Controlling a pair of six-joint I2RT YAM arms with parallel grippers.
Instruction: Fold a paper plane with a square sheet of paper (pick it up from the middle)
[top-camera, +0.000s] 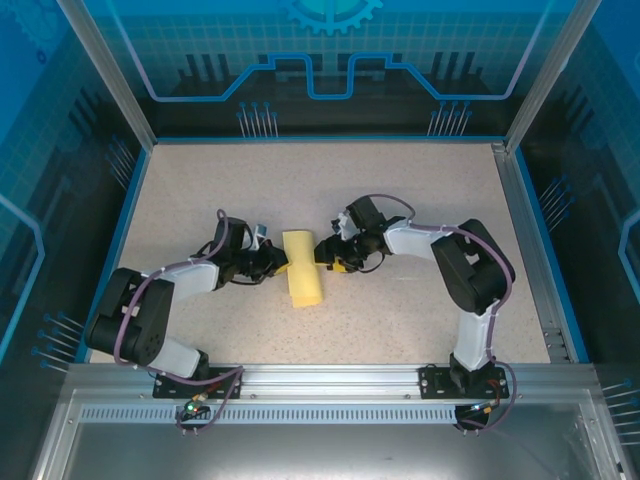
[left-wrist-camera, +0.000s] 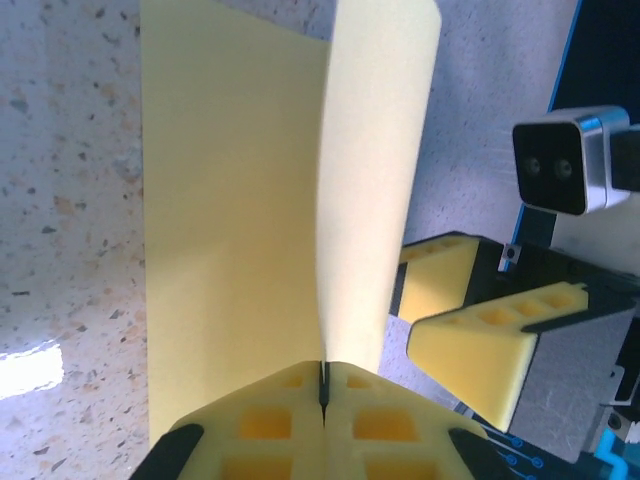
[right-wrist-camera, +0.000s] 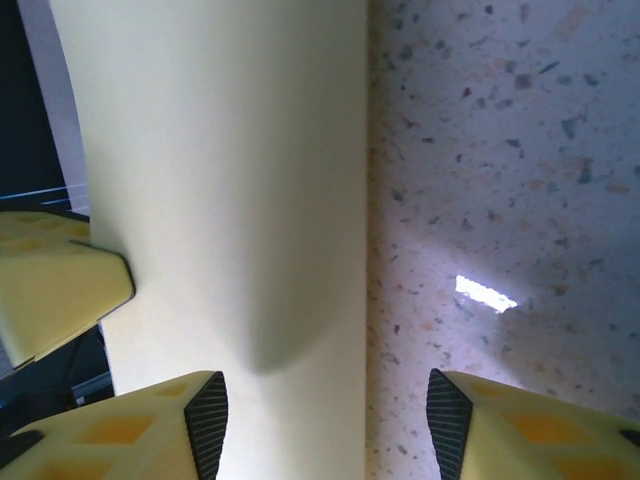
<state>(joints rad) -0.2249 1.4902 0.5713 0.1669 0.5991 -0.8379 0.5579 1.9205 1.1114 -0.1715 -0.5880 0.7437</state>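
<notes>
The left tool (left-wrist-camera: 323, 385) is pinched tight on an edge of the square sheet of paper (left-wrist-camera: 230, 200), where one flap stands up. Seen from above, the paper lies mid-tabletop (top-camera: 420, 190), with the left tool at its 9 o'clock. The right tool (top-camera: 325, 255) is at 3 o'clock, jaws parted astride the paper's long edge. Bare tabletop spreads toward 12 and 6 o'clock.

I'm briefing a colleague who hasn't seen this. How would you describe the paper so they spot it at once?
On the speckled beige table, look to the middle, between the two arms' tips. The square sheet of paper lies there, folded into an oblong, one flap pinched by the left end effector. Pale yellow and plain, it is lighter than the deeper yellow fingers beside it.
</notes>
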